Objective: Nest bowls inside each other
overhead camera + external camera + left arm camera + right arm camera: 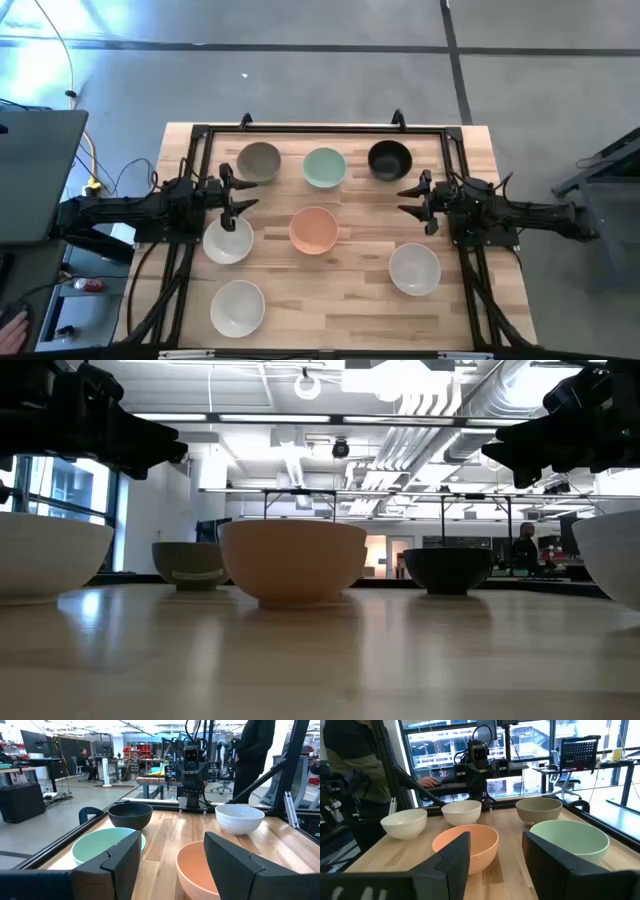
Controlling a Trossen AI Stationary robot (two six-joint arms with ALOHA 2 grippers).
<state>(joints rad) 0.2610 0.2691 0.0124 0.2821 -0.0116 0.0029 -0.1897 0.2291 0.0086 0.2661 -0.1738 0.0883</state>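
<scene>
Several bowls stand apart on their bases on the wooden table (340,300). Along the far side are a grey-taupe bowl (260,162), a mint bowl (324,167) and a black bowl (389,159). A peach bowl (314,229) sits in the middle, with white bowls at the left (228,240), the near left (237,307) and the right (414,269). My left gripper (243,194) hovers open above the table's left side, pointing right. My right gripper (404,199) hovers open at the right, pointing left. The peach bowl (195,867) lies ahead of both.
A black metal frame (320,129) runs round the table's far and side edges. A person (255,750) stands beyond the table's right side, and another person (355,765) beyond its left. Bare wood lies between the bowls.
</scene>
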